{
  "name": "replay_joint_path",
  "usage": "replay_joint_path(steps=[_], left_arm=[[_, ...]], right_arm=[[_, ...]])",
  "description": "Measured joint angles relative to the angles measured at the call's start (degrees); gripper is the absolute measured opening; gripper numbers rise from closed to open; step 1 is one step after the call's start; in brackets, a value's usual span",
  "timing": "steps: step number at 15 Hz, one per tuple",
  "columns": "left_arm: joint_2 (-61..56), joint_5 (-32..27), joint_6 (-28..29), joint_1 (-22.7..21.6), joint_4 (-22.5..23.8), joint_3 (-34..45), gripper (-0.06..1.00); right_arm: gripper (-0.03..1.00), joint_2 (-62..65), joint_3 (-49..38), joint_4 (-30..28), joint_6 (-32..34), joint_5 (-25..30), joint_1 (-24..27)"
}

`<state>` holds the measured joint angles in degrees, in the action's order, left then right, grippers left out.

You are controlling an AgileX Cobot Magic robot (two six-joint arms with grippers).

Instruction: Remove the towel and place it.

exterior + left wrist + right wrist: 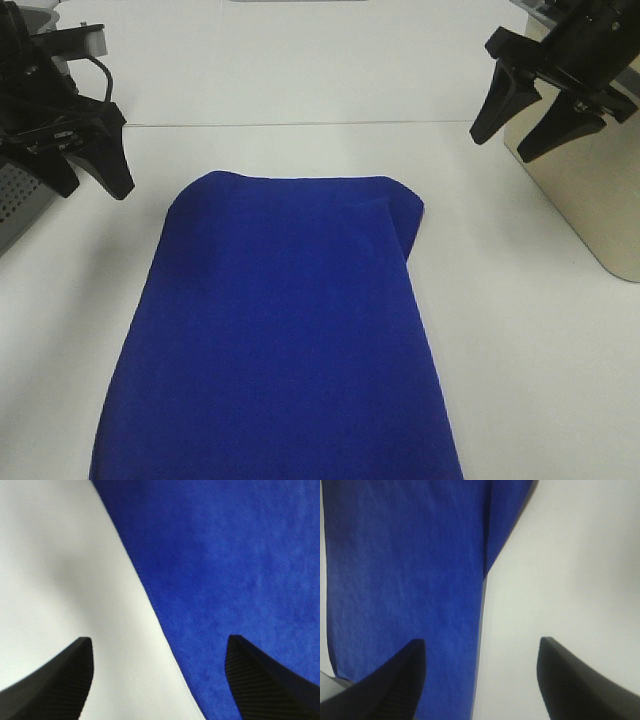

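Exterior high: 1 towel, 2 grippers (L+R, agape).

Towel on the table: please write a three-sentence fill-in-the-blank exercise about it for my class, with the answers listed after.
The towel is ___ in colour.
The table under it is ___.
The left gripper and right gripper both stand ___, holding nothing.
Missing words: blue; white; open.

No readable text or labels anywhere.
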<state>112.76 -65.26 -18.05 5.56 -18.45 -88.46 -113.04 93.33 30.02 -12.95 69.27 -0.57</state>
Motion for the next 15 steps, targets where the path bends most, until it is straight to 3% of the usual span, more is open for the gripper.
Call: replay_joint_path(steps=[10, 15], left_arm=[[22.29, 4.35, -0.8, -1.55, -0.92, -23.09, 0.69], [27.5, 6.19, -1.32, -1.55, -1.66, -28.13, 0.69]], right_arm=[[0.65, -20.86, 22.17, -1.95, -0.92, -0.97, 0.0], [0.65, -27.44, 25.67, -1.26, -1.09, -1.15, 0.0]])
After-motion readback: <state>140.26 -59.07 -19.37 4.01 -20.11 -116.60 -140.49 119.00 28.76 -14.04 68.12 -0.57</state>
